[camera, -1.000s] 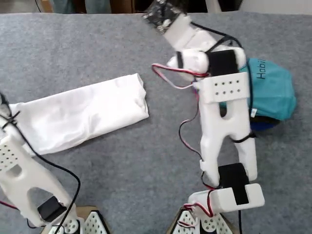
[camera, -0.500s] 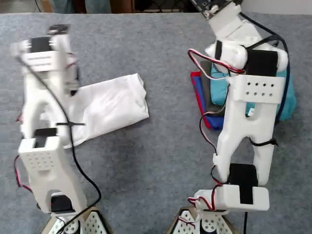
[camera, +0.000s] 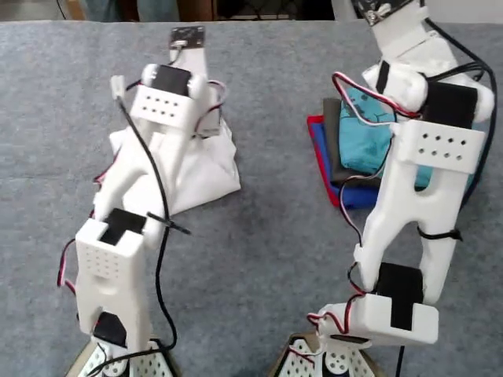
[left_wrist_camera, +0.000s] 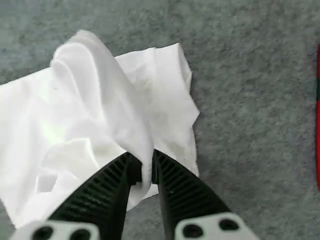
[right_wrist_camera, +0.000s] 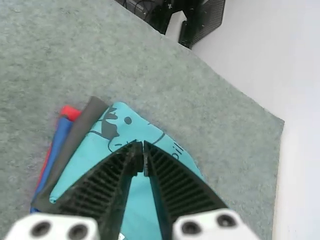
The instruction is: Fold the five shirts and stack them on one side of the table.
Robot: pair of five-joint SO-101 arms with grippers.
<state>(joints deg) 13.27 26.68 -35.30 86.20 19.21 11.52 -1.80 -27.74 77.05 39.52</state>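
Crumpled white shirt (left_wrist_camera: 100,115) lies well apart from a teal-topped folded stack (camera: 360,148).

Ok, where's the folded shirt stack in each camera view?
High view: stack at right, partly under the right arm.
Left wrist view: its red edge at the frame border, beyond the white shirt.
Right wrist view: teal top beneath the right gripper.
Shared landmark: grey table cover.

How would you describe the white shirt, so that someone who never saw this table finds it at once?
On the grey table, look at the half under the left arm. There lies the white shirt, crumpled, a fold pinched in the left claw. It is the only white, loose one; the coloured shirts lie stacked on the other side.
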